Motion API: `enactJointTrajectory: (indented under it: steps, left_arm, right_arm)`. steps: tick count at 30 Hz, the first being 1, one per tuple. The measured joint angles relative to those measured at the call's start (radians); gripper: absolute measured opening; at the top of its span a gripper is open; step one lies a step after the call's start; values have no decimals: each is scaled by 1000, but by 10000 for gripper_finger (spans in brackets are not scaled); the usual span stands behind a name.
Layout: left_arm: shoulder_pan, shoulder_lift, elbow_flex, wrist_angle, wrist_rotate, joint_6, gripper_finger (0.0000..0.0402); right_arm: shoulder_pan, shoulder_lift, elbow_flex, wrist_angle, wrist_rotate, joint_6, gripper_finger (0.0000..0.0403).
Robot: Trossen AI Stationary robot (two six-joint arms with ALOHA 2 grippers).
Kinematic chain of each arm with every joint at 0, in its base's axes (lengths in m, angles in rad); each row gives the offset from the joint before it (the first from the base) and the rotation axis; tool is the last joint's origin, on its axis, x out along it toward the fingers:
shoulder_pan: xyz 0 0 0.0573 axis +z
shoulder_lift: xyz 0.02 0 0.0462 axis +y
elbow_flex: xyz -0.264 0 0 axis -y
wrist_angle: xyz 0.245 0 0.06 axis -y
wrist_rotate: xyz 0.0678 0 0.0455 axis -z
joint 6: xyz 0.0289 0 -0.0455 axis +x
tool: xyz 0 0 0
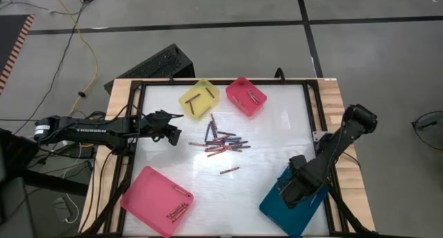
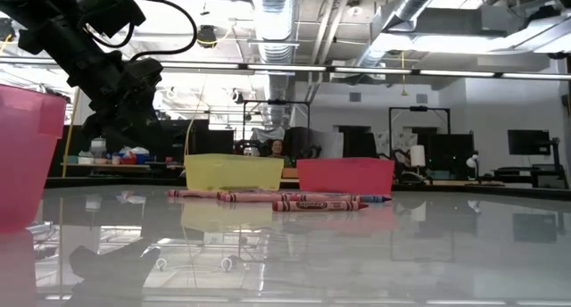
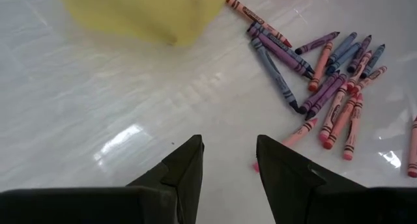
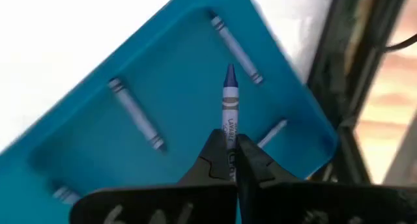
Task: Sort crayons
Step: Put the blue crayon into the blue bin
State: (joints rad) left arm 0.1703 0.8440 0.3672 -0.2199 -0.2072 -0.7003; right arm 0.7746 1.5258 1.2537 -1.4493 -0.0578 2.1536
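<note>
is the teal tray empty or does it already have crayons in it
Not empty. The right wrist view shows several bluish crayons lying in the teal tray, and the right gripper holds another over it.

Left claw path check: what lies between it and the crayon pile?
Only bare white tabletop lies between the open left claw and the crayon pile, per the left wrist view.

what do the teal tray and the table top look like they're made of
Teal tray: probably moulded plastic, judging by its even colour, smooth matte floor and rounded raised rim. Table top: a glossy white hard sheet, perhaps laminate or coated board; it mirrors the ceiling lights and the trays.
</note>
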Motion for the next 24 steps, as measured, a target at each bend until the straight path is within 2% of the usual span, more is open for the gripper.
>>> enactJointTrajectory:
  steps: [9,16,24]
  left_arm:
    - [0,0,0,0,-6,8,133]
    - [0,0,0,0,-6,23,133]
    - [0,0,0,0,-8,23,133]
  right_arm:
    - [25,193,0,23,-1,-15,6]
    - [45,332,0,132,-1,-15,6]
    - [45,385,0,201,5,-14,6]
